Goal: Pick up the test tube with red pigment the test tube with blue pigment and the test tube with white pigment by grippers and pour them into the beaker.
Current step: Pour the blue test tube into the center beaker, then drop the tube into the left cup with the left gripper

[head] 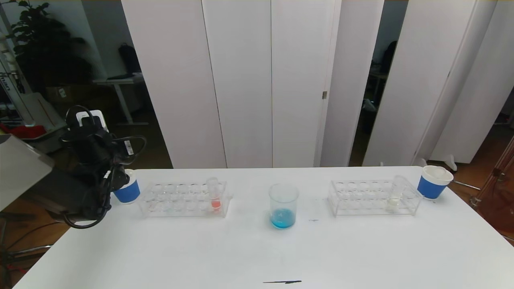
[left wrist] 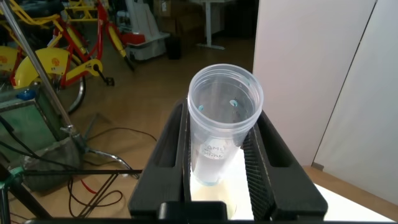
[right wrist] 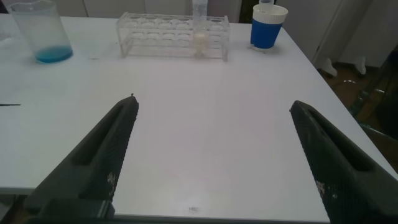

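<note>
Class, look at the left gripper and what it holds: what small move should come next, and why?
Probably lower the emptied tube into the blue-banded cup and let go. The left gripper is shut on the tube, which looks drained apart from a few blue drops, and the beaker already holds blue liquid. The gripper hangs beside that cup at the table's left end.
</note>
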